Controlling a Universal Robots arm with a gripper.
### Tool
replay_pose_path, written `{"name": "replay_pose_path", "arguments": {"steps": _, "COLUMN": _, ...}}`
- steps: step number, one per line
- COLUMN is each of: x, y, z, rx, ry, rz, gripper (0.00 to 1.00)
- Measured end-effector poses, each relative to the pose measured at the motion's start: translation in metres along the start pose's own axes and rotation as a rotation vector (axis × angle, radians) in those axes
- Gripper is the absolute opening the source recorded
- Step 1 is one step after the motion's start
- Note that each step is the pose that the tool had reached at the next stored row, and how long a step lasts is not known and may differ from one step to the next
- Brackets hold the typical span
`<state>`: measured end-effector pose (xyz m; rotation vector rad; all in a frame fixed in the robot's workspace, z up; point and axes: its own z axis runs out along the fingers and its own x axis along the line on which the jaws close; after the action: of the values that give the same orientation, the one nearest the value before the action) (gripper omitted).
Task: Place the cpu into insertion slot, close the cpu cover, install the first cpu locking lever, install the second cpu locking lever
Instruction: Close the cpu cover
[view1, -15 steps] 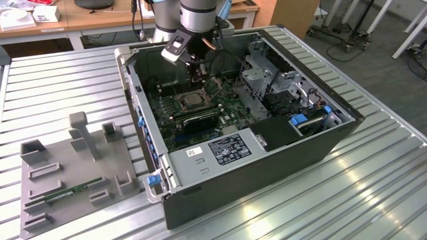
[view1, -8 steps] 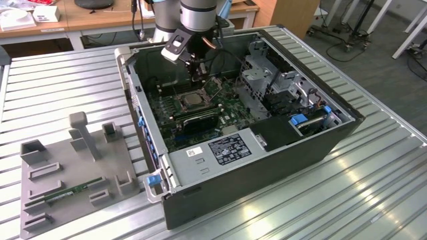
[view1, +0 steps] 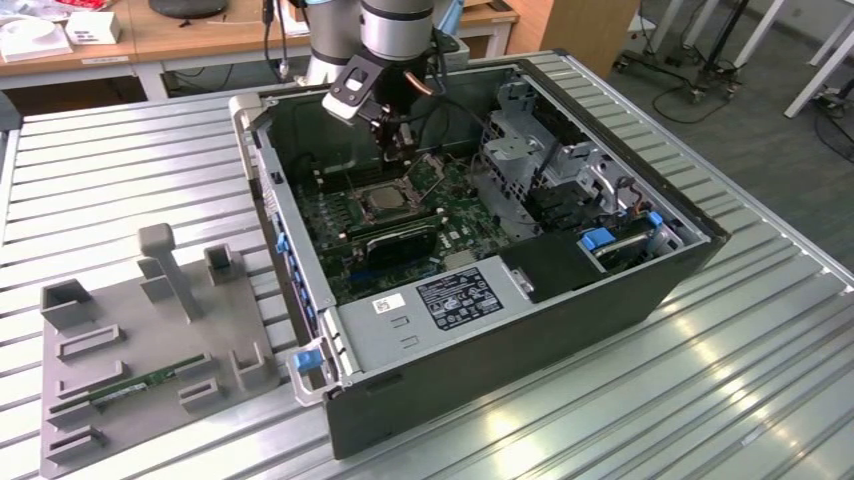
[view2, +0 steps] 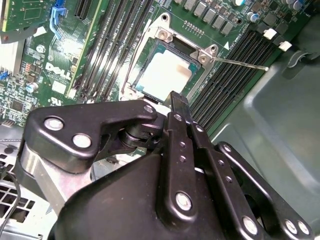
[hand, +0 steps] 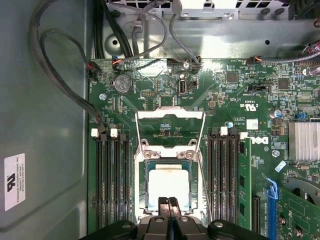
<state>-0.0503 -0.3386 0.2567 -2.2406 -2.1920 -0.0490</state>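
Observation:
The cpu (hand: 169, 182) lies flat in the insertion slot (hand: 141, 186) on the green board, its pale metal face up; it also shows in the second wrist view (view2: 162, 72) and, small, in the exterior view (view1: 384, 199). The cpu cover (hand: 170, 116) stands open, hinged back off the socket, with board showing through its window. A thin locking lever (view2: 240, 63) sticks out sideways from the socket. My gripper (hand: 169, 201) (view2: 176, 97) (view1: 388, 150) hangs just above the cpu's near edge, fingers shut together with nothing visibly between them.
Black memory slots (hand: 111, 180) flank the socket on both sides. The open computer case (view1: 627, 290) has its walls, drive cage and cables (hand: 60, 75) close around the arm. A grey fixture (view1: 134, 400) on the exterior view's left holds a green memory stick (view1: 147, 382).

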Motion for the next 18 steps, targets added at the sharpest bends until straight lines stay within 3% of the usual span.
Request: {"name": "replay_pose_path", "arguments": {"steps": 18, "x": 0.0001, "y": 0.0001, "z": -0.0039, "rx": 0.0000, "ry": 0.0001, "rz": 0.000, "gripper": 0.11}}
